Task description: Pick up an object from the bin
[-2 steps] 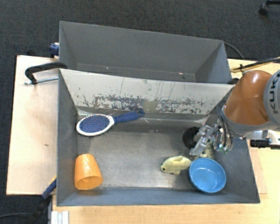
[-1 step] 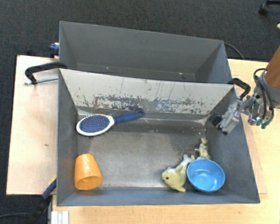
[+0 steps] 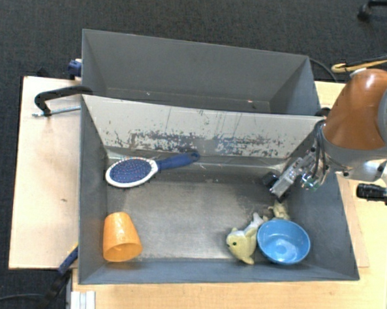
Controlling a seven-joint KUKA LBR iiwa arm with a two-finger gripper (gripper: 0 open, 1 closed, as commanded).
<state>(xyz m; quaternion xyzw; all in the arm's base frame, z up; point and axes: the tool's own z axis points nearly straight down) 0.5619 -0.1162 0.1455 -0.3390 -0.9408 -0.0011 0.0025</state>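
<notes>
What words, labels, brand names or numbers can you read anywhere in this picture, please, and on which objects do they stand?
None: no readable text stands on the blue hairbrush, the orange cup, the blue bowl, the yellowish plush toy or the gripper.
The marks on the bin's back wall look like scratches, not letters.
</notes>
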